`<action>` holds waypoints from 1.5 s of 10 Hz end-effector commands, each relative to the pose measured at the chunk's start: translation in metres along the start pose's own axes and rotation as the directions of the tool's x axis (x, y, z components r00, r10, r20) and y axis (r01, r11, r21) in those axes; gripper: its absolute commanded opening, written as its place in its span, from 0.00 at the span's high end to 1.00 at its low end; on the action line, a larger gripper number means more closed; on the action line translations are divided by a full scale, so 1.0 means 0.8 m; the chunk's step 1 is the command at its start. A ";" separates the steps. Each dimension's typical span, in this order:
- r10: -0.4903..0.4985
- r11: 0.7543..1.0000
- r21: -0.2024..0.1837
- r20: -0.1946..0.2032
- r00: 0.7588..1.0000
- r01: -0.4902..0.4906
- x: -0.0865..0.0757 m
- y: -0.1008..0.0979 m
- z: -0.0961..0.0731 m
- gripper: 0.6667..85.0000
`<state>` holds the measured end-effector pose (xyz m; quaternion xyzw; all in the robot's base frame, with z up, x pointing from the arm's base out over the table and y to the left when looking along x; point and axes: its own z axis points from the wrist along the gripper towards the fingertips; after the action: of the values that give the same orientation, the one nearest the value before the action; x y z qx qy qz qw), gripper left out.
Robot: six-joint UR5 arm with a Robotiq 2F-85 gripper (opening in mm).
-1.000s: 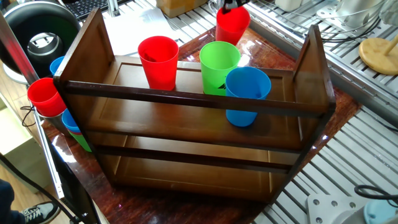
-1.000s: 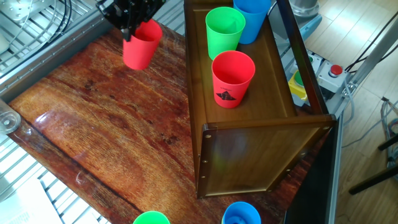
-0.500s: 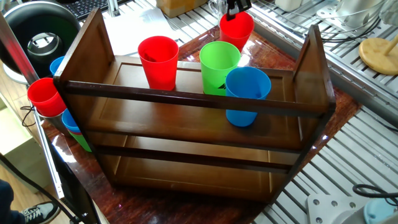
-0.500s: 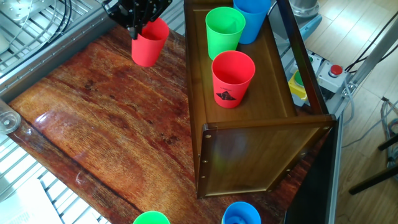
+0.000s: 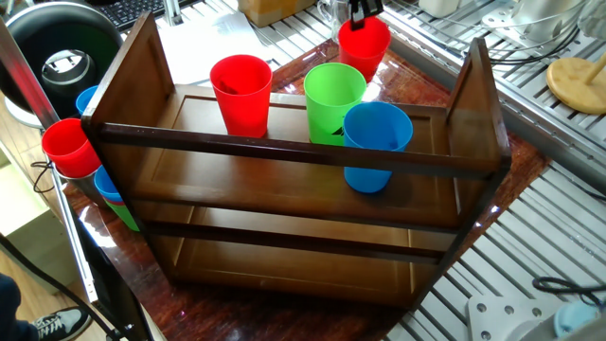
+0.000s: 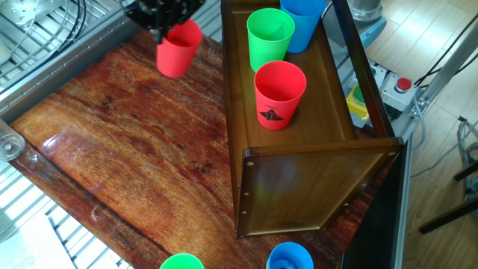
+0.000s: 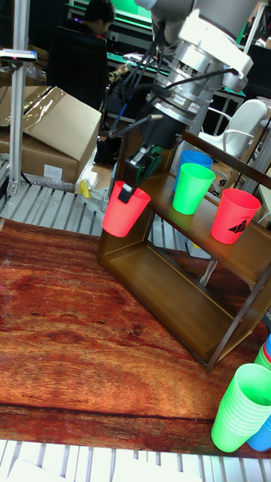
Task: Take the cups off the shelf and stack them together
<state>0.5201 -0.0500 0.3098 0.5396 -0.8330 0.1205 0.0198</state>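
While clamped on the red cup (image 6: 178,48) rim | tool (image 7: 126,193) has shifted slightly | shelf (image 6: 299,172) cups unchanged

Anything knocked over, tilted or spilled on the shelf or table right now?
Nothing stands out. The red cup, green cup and blue cup stand upright on the shelf's top tier. The pincer holds the other red cup by its rim, upright above the table.

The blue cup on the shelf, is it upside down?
No, the blue cup stands with its open mouth up on the shelf, beside the green cup.
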 end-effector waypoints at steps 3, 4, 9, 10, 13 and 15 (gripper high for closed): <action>-0.027 0.997 -0.070 0.150 0.988 0.038 -0.004 -0.042 0.089 0.99; -0.025 0.997 -0.065 0.132 0.991 0.034 0.007 -0.047 0.110 0.99; 0.064 0.996 -0.061 0.070 0.995 -0.060 0.023 -0.048 0.172 0.99; 0.057 0.996 -0.068 0.056 0.997 -0.053 0.030 -0.046 0.161 0.99; 0.057 0.998 -0.019 -0.001 0.998 -0.057 0.047 -0.056 0.133 0.99; 0.115 0.992 -0.055 -0.043 0.992 -0.118 0.059 -0.043 0.132 0.99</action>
<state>0.5505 -0.1244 0.2158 0.5096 -0.8533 0.1065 0.0302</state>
